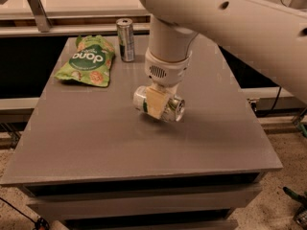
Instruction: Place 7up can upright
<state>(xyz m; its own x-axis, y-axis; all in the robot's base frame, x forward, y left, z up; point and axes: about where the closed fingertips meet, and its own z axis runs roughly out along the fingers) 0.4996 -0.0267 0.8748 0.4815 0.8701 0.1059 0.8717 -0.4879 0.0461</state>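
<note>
Tool (157,105) clenched around sideways 7up can (175,109) over table (96,143), green snack bag (86,61) with white lettering

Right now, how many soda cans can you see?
2. The 7up can lies sideways in the pincer, over the middle of the table. The slim can stands upright at the table's back edge, beside the green snack bag. The arm may hide more.

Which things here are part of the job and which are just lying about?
Job: 7up can, on its side, held by the gripper above the table.
Lying about: chip bag and slim can, at the back left.
</note>
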